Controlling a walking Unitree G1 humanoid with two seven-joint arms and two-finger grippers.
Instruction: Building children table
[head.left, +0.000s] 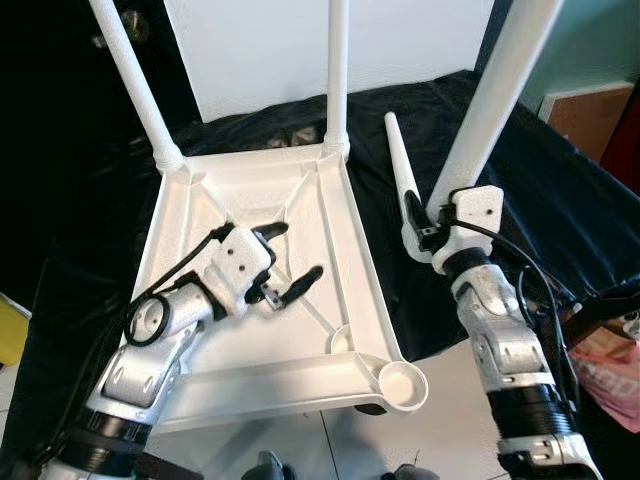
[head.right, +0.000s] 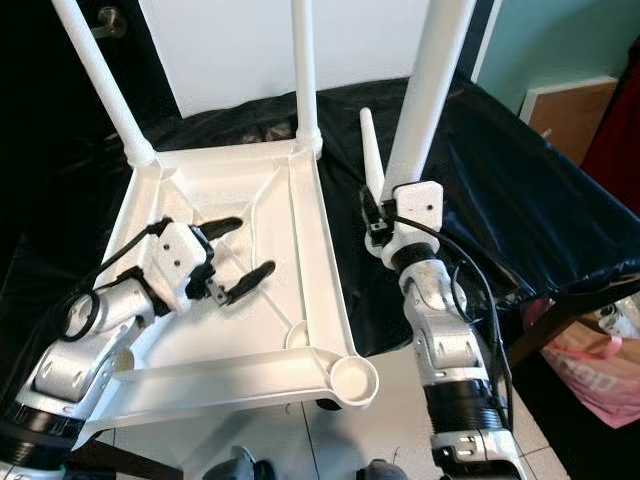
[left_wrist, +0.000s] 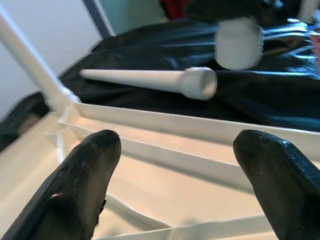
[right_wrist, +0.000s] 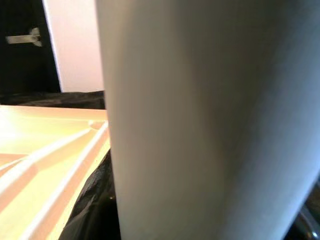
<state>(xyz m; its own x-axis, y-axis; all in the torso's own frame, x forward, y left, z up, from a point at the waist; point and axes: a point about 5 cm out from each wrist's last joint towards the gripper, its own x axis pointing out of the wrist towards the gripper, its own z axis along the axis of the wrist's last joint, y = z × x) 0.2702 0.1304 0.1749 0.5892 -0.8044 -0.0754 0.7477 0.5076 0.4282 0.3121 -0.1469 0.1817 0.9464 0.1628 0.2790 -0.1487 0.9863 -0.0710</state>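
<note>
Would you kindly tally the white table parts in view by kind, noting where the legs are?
Tabletops, upside down on the black cloth: 1
Legs already standing in far corner sockets: 2
Legs held in the right gripper: 1
Legs lying loose on the cloth: 1
Total: 5 parts
The left gripper is open over the tabletop.

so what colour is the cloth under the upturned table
Black cloth, glossy, under the white table; clearest in the left eye view.

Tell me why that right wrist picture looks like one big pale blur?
In the right wrist view the held table leg sits too close to focus; in the left wrist view the black fingers are soft too; the left eye view is sharp, with the tabletop brightly lit against the black cloth.
</note>
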